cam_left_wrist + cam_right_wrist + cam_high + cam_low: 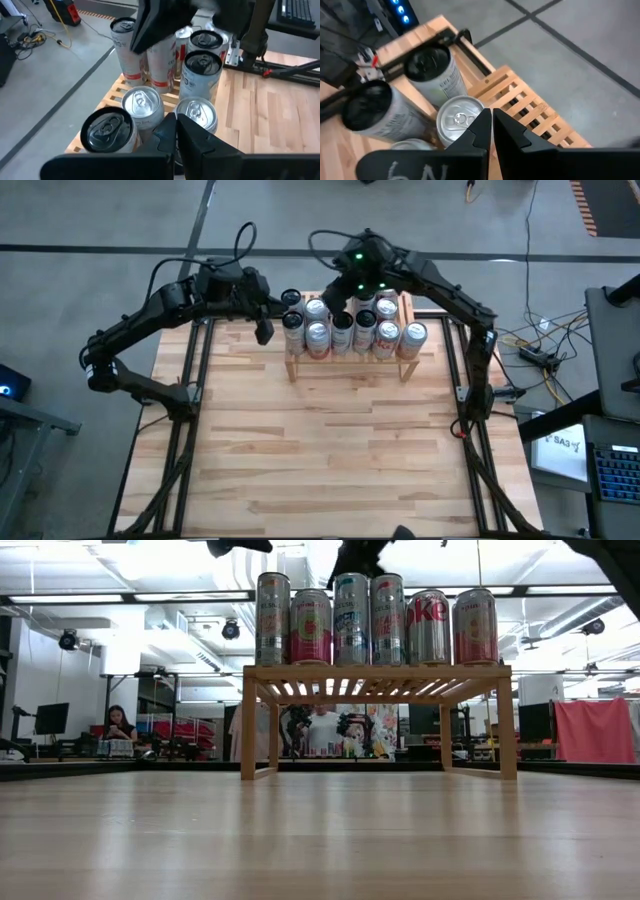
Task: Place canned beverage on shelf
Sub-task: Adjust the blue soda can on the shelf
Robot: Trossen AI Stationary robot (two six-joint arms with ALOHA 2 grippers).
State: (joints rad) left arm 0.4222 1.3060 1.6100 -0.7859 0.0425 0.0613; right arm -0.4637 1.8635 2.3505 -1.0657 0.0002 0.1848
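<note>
Two grippers: both fully closed, holding nothing.
Left gripper (264,332): 9 o'clock of cans (345,330).
Right gripper (333,298): above cans.
Shelf (300,364): table's (330,450) 12 o'clock edge, cans standing on it.

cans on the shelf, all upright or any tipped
All upright: in the low view the cans stand straight on the shelf; from above, their round tops show.

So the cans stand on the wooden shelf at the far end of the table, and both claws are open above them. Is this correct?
Not quite. The cans do stand on the shelf at the table's far end, but the claws above them are shut, not open: the left claw in the left wrist view, the right claw in the right wrist view.
</note>
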